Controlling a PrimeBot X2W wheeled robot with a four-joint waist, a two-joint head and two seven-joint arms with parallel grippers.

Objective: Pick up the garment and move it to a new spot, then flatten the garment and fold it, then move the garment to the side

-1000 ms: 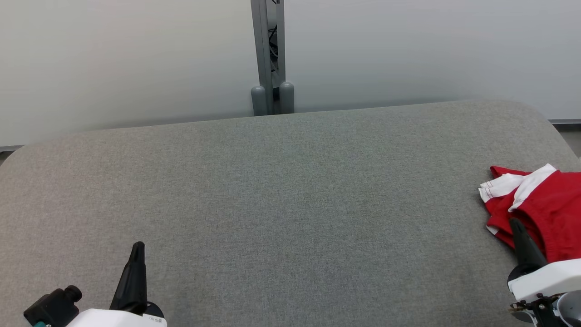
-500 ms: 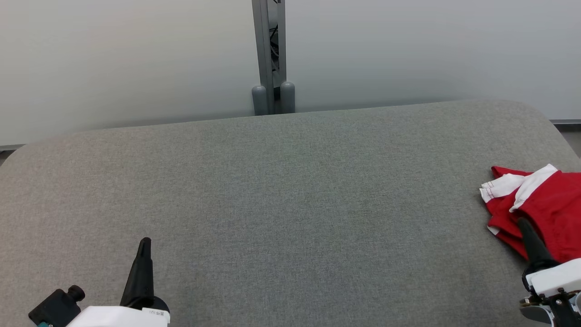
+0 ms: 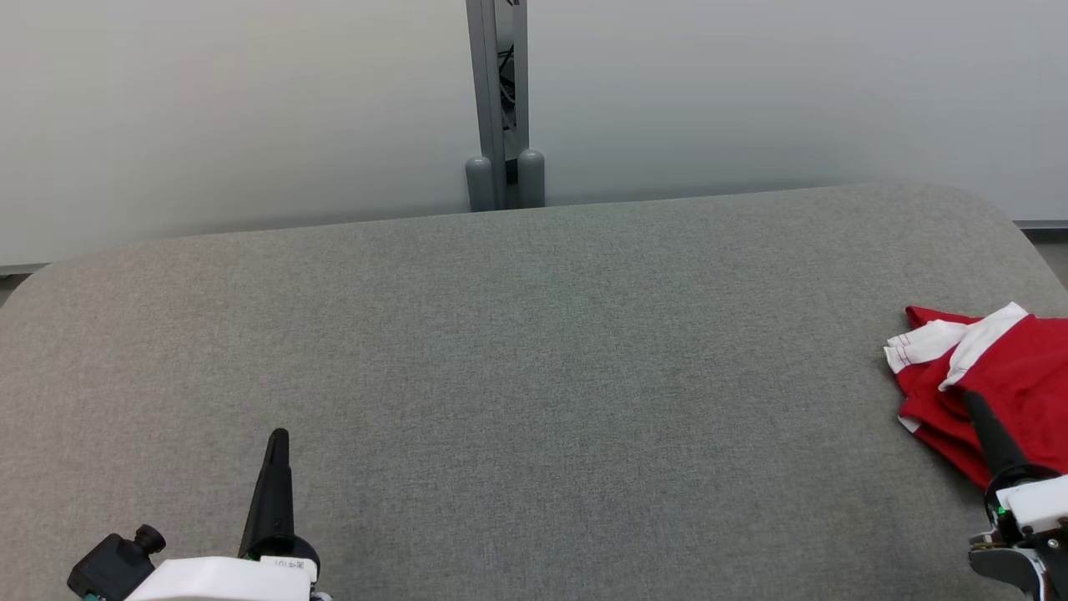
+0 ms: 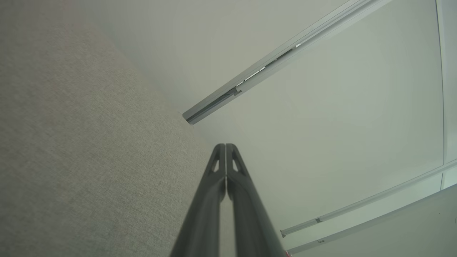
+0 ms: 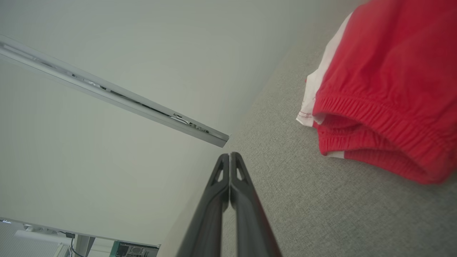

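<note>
Left gripper (image 3: 278, 436): fingers pressed together, empty, over the grey fabric-covered counter (image 3: 534, 351), well apart from the garment.

Red garment with white trim and a gathered waistband (image 3: 1022, 367): lies in bunched layers at the counter's right edge, partly outside my head view. I read it as either a heap awaiting pickup or a fold set aside.

Right gripper (image 3: 973, 399): pressed together, empty, just beside the waistband.

Risk: its tip nudging the cloth could spill the layers or push them off the edge.

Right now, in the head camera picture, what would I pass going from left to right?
Left gripper, jaws shut → grey post at the back wall → red and white garment. The right gripper overlaps the garment, so it has no clear place in the order.
</note>
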